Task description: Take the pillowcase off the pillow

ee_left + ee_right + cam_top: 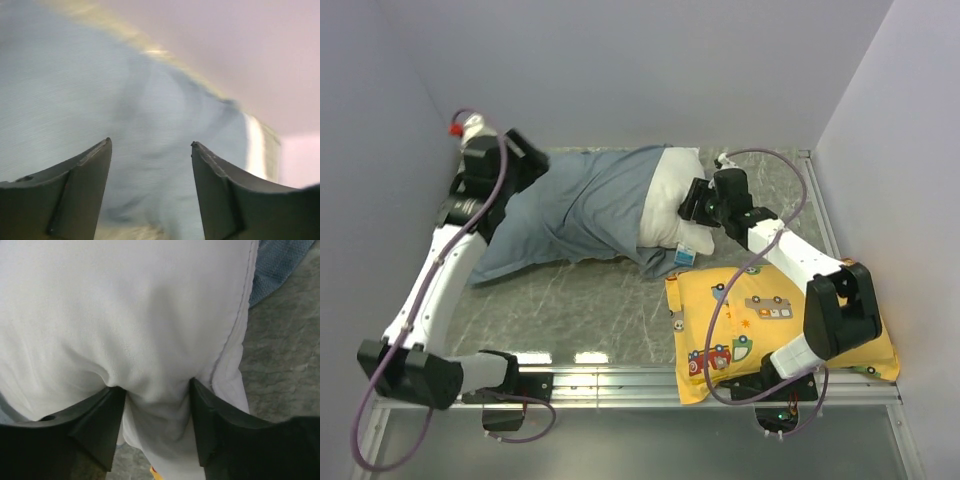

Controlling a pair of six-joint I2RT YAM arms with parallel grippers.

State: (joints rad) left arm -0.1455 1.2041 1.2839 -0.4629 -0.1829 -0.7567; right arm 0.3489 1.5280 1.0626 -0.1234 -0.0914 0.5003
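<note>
The pillow (672, 185) lies at the far middle of the bench (580, 300), its left part inside the pillowcase (570, 205), which trails left. A 2nd pillow (770, 320) lies nearer, at the right. The left claw (525, 165) is at the pillowcase's left end. The right claw (688, 205) is on the pillow's right end.

Blue-grey pillowcase (570, 205) half-covering white pillow (670, 195), right end exposed

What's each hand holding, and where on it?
Right hand is open around a fold of the pillow at its exposed end, near the seam. Left hand is at the pillowcase; grip cannot be told.
</note>
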